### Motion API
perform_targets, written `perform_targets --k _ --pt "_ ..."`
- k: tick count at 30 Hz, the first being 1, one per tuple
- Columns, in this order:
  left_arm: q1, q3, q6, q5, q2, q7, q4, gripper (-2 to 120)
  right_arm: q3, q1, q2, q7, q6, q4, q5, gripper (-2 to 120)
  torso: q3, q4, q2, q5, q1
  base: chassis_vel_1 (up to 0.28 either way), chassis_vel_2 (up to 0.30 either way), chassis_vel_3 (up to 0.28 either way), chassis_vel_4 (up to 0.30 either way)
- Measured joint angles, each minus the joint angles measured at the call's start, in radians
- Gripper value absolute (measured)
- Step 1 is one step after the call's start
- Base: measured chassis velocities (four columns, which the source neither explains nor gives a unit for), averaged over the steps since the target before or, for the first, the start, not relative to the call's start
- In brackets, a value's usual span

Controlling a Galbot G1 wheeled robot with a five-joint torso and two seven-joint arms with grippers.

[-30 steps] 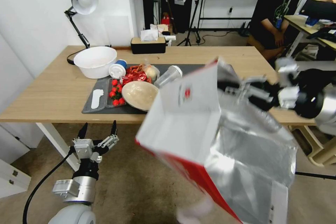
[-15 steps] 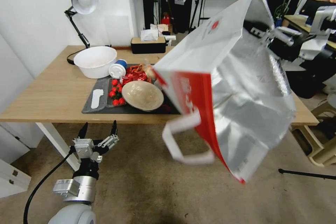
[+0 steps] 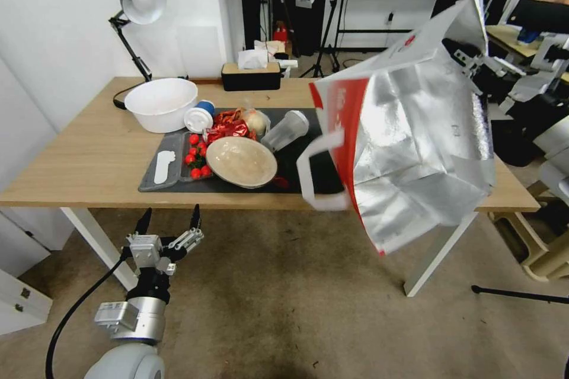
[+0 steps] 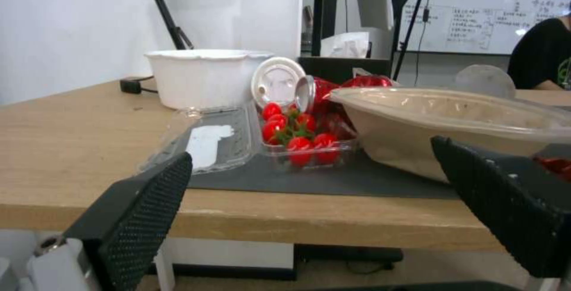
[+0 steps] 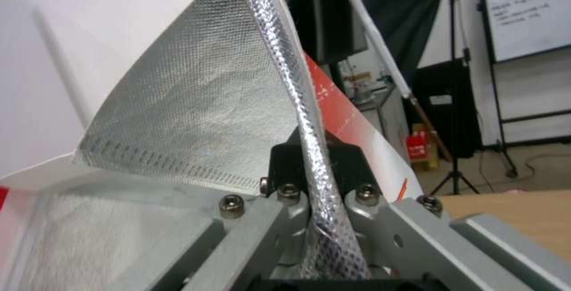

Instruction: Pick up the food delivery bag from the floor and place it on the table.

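Note:
The food delivery bag [image 3: 415, 148], white with red side panels and silver foil lining, hangs tilted in the air over the table's [image 3: 89, 154] right front part, well clear of the floor [image 3: 267, 308]. One white handle [image 3: 314, 172] dangles over the dark grey mat. My right gripper [image 3: 468, 59] is shut on the bag's upper rim; the right wrist view shows the jaws [image 5: 312, 166] pinching the foil edge of the bag [image 5: 196, 117]. My left gripper [image 3: 169, 222] stands open and empty below the table's front edge, its fingers [image 4: 149, 201] spread towards the table [image 4: 71, 148].
On the mat [image 3: 296, 160] lie a beige bowl [image 3: 240, 160], a tomato tray [image 3: 195, 157], red wrappers and a tipped clear cup [image 3: 287, 127]. A white bowl [image 3: 161, 103], a lamp [image 3: 133, 0] and a tissue box [image 3: 252, 74] stand behind. A beige stool [image 3: 533, 249] is at the right.
The right gripper has carried the bag up off the low front area and then rightward and farther back over the table's right part. The left arm has stayed still.

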Motion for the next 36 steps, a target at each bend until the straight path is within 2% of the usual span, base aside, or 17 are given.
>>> perform_targets --k 10,30,33,35,36 --pt "0.000 0.001 -0.002 0.001 -0.001 0.002 0.008 100 -0.010 0.001 0.041 0.030 0.000 -0.066 -0.025 0 0.000 0.0000 0.000 0.0000 0.000 0.000 0.000 0.000 0.000" --pt "-0.004 0.003 -0.005 0.001 -0.001 0.004 0.013 100 -0.040 0.031 0.042 0.043 0.004 -0.122 -0.049 0 0.000 0.0000 -0.001 -0.0001 0.000 0.000 0.000 0.000 0.000" --pt "-0.005 0.003 -0.005 0.001 -0.001 0.004 0.015 100 -0.045 0.039 0.042 0.044 0.004 -0.131 -0.053 15 0.000 0.0000 -0.001 -0.0001 0.000 0.000 0.000 0.000 0.000" --pt "-0.005 0.003 -0.006 0.001 0.000 0.004 0.015 100 -0.046 0.040 0.042 0.044 0.004 -0.133 -0.054 18 0.000 0.0001 -0.001 -0.0001 0.000 0.000 0.000 0.000 0.000" --pt "-0.005 0.003 -0.007 0.001 0.000 0.004 0.016 100 -0.047 0.042 0.042 0.042 0.004 -0.136 -0.055 27 0.000 0.0000 -0.001 -0.0001 0.000 0.000 0.000 0.000 0.000"
